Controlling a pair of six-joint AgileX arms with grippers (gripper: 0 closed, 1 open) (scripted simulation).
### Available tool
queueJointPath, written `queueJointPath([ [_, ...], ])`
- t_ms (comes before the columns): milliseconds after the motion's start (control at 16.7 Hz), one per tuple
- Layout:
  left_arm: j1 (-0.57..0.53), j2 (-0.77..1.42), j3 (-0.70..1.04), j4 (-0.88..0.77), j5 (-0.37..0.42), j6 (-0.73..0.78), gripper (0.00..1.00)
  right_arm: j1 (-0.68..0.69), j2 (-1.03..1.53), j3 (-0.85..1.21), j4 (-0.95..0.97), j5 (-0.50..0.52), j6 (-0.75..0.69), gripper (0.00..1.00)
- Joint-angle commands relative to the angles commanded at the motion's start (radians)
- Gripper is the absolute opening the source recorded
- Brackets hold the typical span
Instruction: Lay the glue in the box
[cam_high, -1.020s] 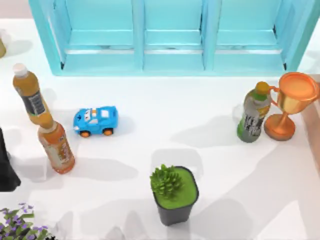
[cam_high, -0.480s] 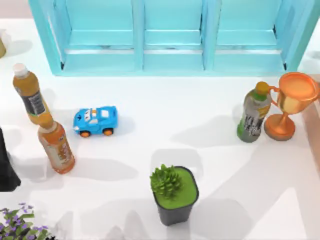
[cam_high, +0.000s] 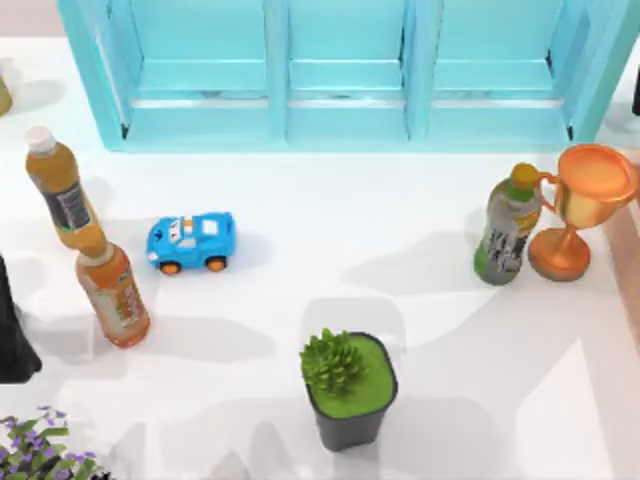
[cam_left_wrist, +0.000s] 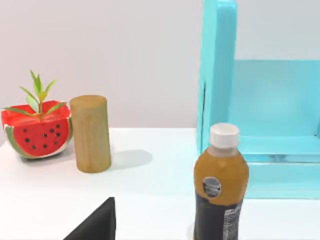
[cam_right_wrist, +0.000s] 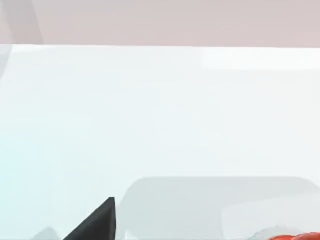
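A: Glue, where? Cannot tell. I can't place it on the table (cam_high: 420, 300).

B: Red sliver (cam_right_wrist: 295, 235) at the right wrist view's edge. Cannot tell what it is.

A: Claws?

B: Left arm (cam_high: 12, 345) sits at the table's left edge. Left gripper (cam_left_wrist: 95, 222) is a dark tip in its wrist view; apart or together, cannot tell. Right gripper (cam_right_wrist: 95, 220): same, cannot tell, bare white tabletop beyond it.

A: Rest of the table?

B: Blue shelf unit (cam_high: 340, 70) along the far side, three open bays. Two orange bottles, one (cam_high: 58, 190) at far left, the other (cam_high: 112, 287) just beside it and nearer. Blue toy car (cam_high: 191, 241) near them. Potted plant (cam_high: 347, 385) at front centre. Green bottle (cam_high: 507, 225) just beside a gold trophy (cam_high: 585, 205) at right. Purple flowers (cam_high: 35, 450) in the front-left corner.

A: Left wrist view?

B: Watermelon planter (cam_left_wrist: 37, 132), a wooden cylinder (cam_left_wrist: 90, 134) just beside it, and an upright orange bottle up close.
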Motion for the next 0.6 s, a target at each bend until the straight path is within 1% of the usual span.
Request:
queueJointPath([
  [180,0.0,0.0,0.0,0.0,0.0,0.0,1.0,0.018,0.054,0.009,0.039,0.014,0.008,1.0],
  [420,0.0,0.0,0.0,0.0,0.0,0.0,1.0,0.018,0.054,0.008,0.04,0.014,0.008,1.0],
  [600,0.0,0.0,0.0,0.0,0.0,0.0,1.0,0.018,0.054,0.008,0.04,0.014,0.008,0.77],
])
